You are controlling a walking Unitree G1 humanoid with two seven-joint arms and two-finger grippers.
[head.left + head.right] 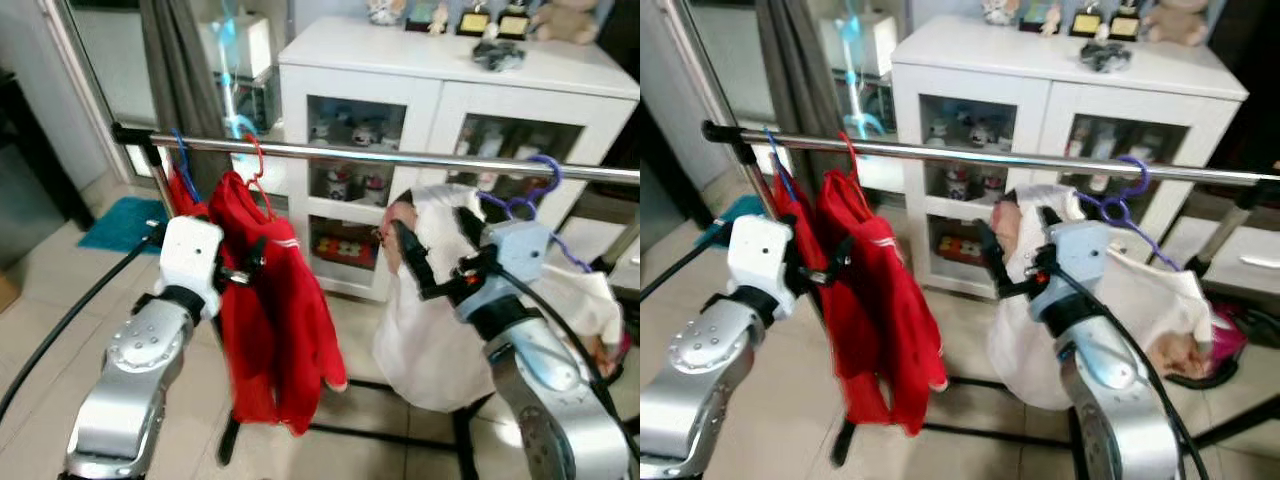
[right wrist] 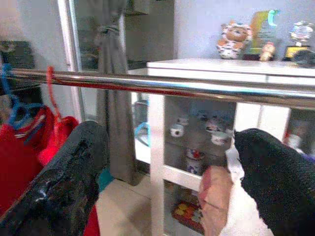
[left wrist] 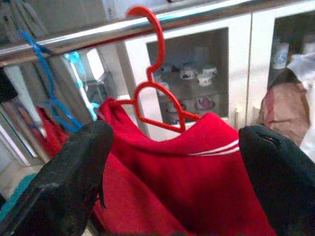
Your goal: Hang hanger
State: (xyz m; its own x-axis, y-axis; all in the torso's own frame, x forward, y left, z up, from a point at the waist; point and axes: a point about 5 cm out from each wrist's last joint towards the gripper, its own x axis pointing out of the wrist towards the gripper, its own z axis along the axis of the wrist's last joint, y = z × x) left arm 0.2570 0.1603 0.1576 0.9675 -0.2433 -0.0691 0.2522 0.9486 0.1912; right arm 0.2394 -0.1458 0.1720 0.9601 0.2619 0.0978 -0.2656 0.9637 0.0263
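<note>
Hanging from the shiny steel rail (image 1: pixel 400 158), a thin red plastic hanger (image 3: pixel 152 83) carries a soft red shirt (image 1: pixel 270 310). Left gripper (image 3: pixel 177 177) and right gripper (image 2: pixel 167 172) hover wide open, empty, before a white glass-fronted cabinet (image 1: pixel 440 90) on pale floor tiles (image 1: pixel 60 270).

We see a polished metal rail (image 1: pixel 400 158), smooth and bright with reflections. On it hang a glossy red plastic hanger (image 3: pixel 156 73), a thin blue plastic hanger (image 3: pixel 49 73) and a purple one (image 1: pixel 530 195). The red garment (image 1: pixel 270 320) looks like soft matt cloth; the white garment (image 1: pixel 440 340) is matt, crumpled fabric. The cabinet (image 1: pixel 360 75) is smooth white, semi-gloss, with glass doors. The left end effector (image 3: pixel 162 167) and right end effector (image 2: pixel 172 167) have matt black, slightly rough fingers. The robot arms are brushed silver metal. The floor (image 1: pixel 40 270) is glossy tile.
</note>
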